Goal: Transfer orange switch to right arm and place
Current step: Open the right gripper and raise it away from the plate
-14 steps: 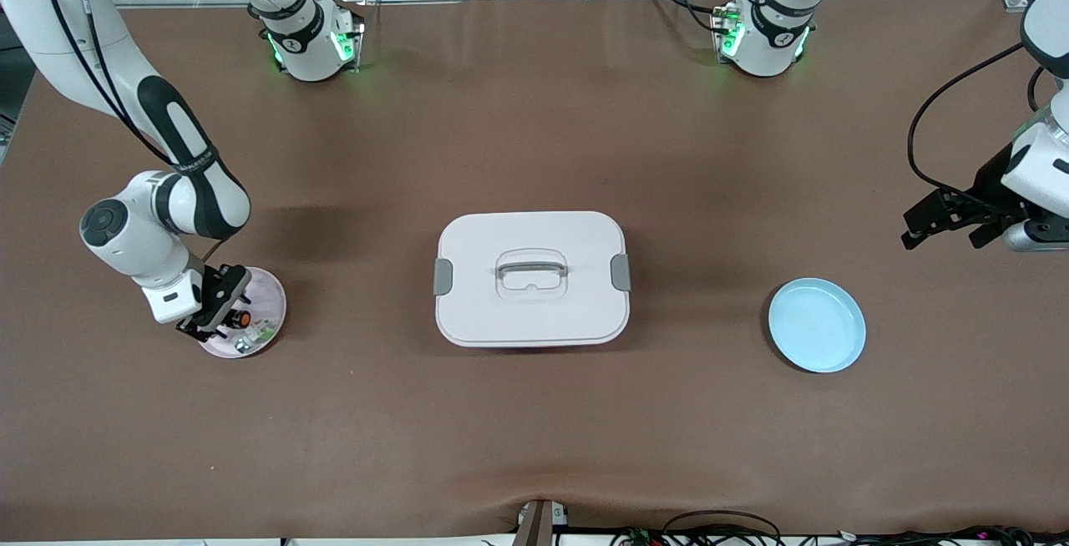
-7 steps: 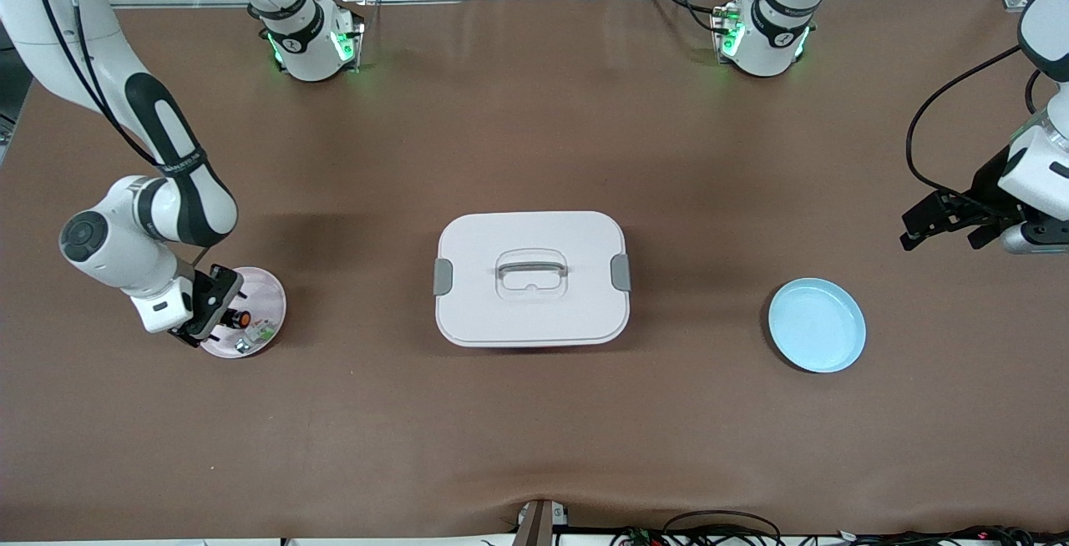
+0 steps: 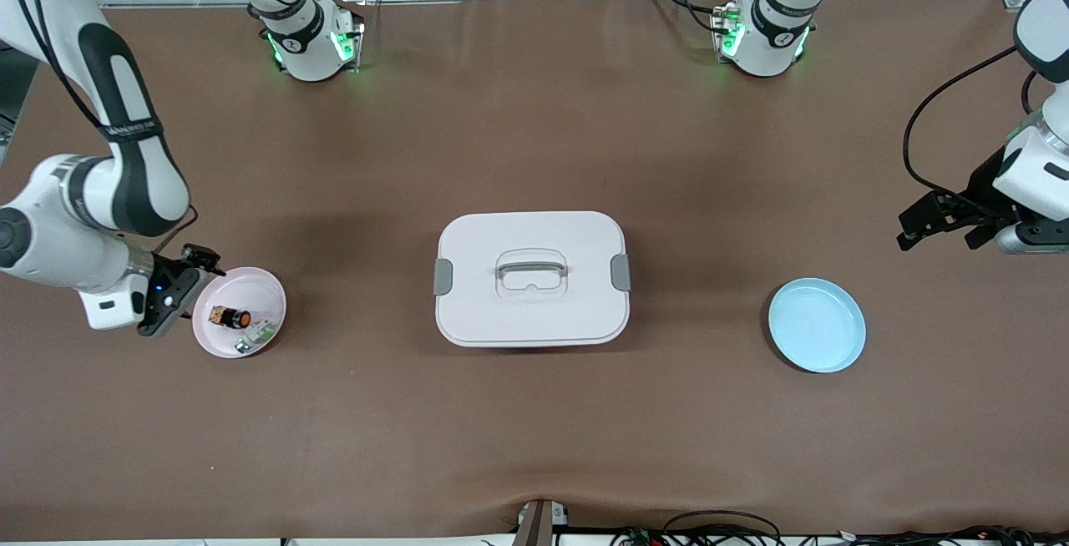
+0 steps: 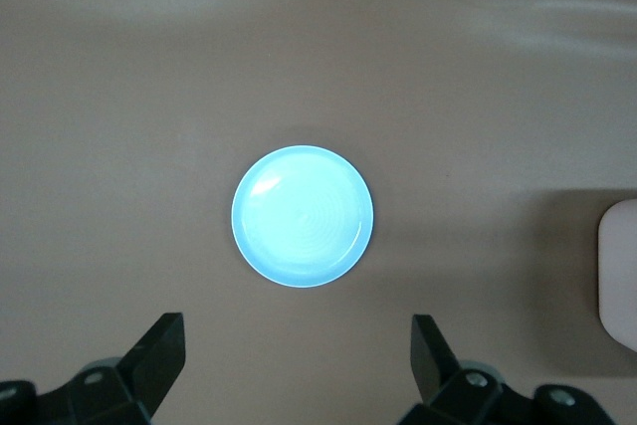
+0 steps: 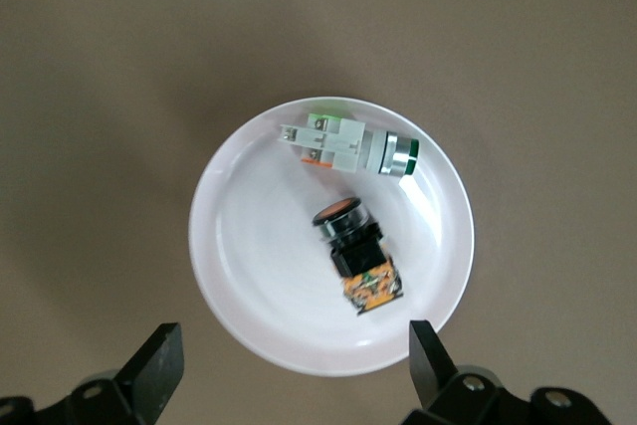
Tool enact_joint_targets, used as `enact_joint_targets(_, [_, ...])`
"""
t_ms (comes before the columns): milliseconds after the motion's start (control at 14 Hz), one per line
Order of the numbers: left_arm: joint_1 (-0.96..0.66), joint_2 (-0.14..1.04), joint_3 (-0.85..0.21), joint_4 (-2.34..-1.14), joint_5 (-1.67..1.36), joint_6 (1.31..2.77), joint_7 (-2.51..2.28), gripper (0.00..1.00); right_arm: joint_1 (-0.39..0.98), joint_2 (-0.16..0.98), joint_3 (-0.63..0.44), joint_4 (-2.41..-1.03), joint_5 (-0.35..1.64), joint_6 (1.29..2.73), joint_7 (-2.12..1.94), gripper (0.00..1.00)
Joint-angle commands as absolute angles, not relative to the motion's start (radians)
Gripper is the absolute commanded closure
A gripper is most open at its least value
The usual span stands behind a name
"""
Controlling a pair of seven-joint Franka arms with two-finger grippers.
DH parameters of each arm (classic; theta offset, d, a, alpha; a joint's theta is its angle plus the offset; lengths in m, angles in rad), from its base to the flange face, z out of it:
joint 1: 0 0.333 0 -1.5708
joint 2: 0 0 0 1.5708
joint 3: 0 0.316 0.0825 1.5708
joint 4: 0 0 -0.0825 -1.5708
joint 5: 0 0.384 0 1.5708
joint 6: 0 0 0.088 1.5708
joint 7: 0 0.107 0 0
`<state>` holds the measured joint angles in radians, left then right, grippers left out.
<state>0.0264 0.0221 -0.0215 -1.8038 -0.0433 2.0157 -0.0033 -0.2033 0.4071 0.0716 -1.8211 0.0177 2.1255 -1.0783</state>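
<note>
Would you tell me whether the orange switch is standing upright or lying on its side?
On its side: the orange switch lies lengthwise in the pink dish.

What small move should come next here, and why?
Probably just pull the right end effector clear and finish. The orange switch already lies in the pink plate beside the green part; the right end effector is open, empty, at the plate's edge. The left end effector waits open above the table near the blue plate.
</note>
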Motion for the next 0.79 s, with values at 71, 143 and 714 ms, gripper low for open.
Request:
enact_joint_targets(71, [0.012,0.021,-0.006,-1.802,-0.06,2.016,-0.003,0.0,-0.216,0.405,0.083,-1.634,0.012,1.883,-0.962,0.0])
enact_joint_targets(143, [0.012,0.023,-0.006,-1.802,-0.06,2.016,-0.003,0.0,-0.216,0.403,0.084,-1.597,0.012,1.826,-0.916,0.0])
enact_joint_targets(714, [0.04,0.005,-0.006,-1.796,-0.055,1.993,0.02,0.0,-0.209,0.296,0.091,-1.473,0.012,1.612,-0.467,0.0])
